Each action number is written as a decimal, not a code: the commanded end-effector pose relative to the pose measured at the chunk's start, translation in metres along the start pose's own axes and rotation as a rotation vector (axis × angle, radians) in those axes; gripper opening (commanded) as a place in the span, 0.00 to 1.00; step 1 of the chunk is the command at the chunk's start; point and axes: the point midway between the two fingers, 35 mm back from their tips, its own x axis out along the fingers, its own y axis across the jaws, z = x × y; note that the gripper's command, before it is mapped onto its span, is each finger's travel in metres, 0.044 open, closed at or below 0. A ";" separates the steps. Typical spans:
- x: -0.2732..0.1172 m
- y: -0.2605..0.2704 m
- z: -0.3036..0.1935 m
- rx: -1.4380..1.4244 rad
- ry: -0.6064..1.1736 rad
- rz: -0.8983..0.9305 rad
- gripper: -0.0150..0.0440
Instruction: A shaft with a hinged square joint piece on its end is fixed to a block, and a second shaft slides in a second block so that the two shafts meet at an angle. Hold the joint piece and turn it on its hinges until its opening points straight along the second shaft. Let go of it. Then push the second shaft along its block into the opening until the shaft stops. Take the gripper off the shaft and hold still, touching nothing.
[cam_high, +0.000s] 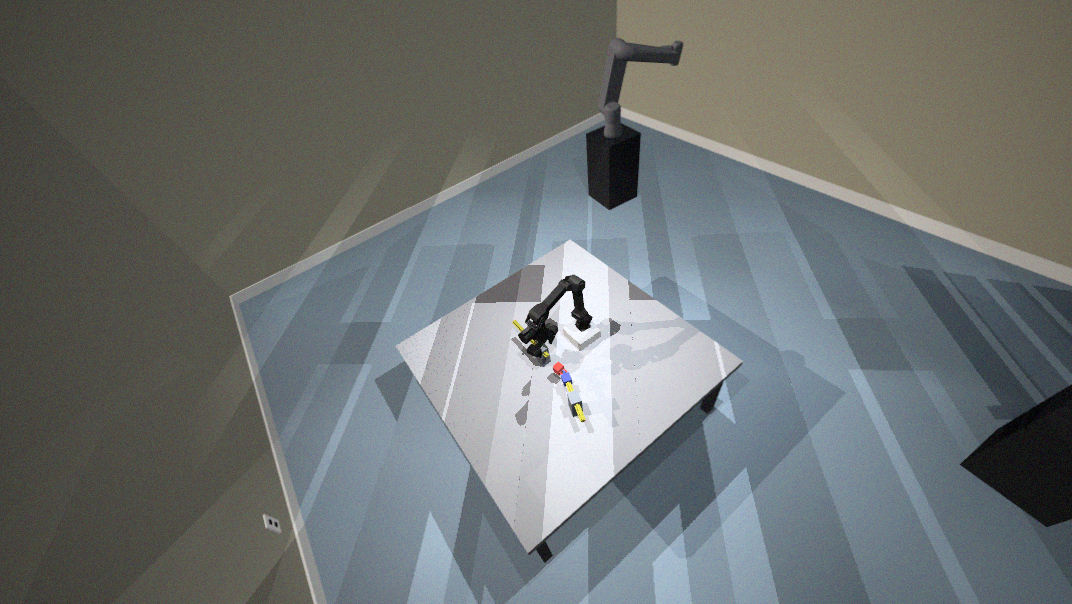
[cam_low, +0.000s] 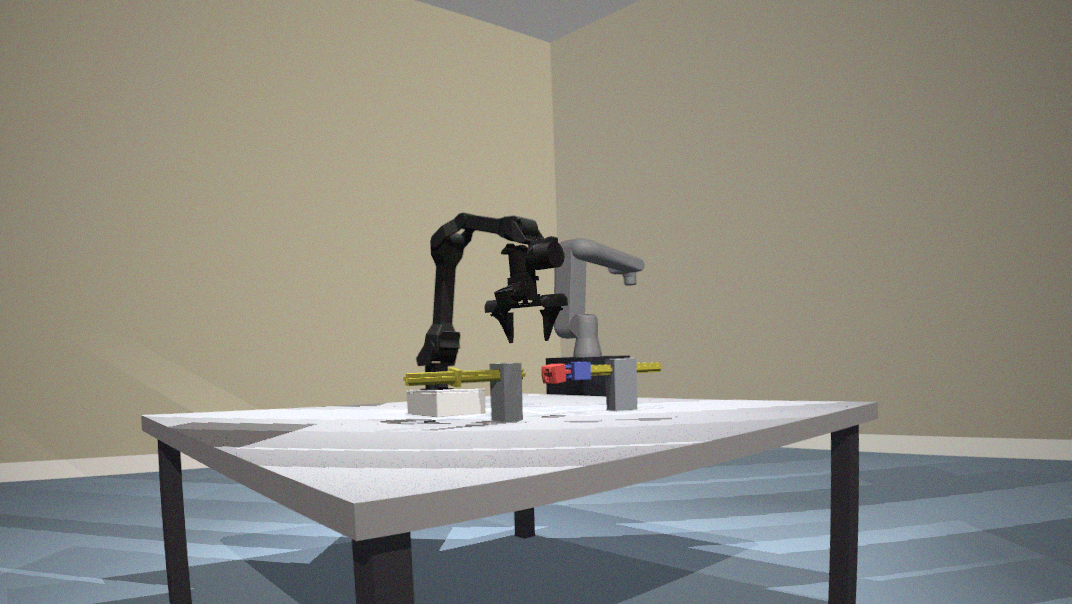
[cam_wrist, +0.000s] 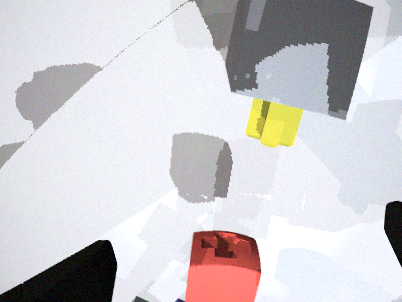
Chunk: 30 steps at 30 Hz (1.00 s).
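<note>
My gripper is open and empty, above the gap between the two blocks. The red joint piece sits on the blue hinge part of the first yellow shaft, fixed to its grey block. In the wrist view its dark opening faces roughly toward the second yellow shaft; I cannot tell if it is exactly in line. That shaft's end pokes a little out of the second grey block, apart from the red piece.
The arm's white base block stands beside the second shaft. A collar sits on that shaft, outside its block. Everything stands on the pale table. Another grey arm stands on a black pedestal beyond the table.
</note>
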 end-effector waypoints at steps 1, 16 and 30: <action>0.003 -0.001 0.000 0.113 0.011 -0.003 1.00; 0.025 0.000 0.003 0.250 0.020 -0.003 1.00; 0.085 -0.003 0.007 0.248 0.020 -0.004 1.00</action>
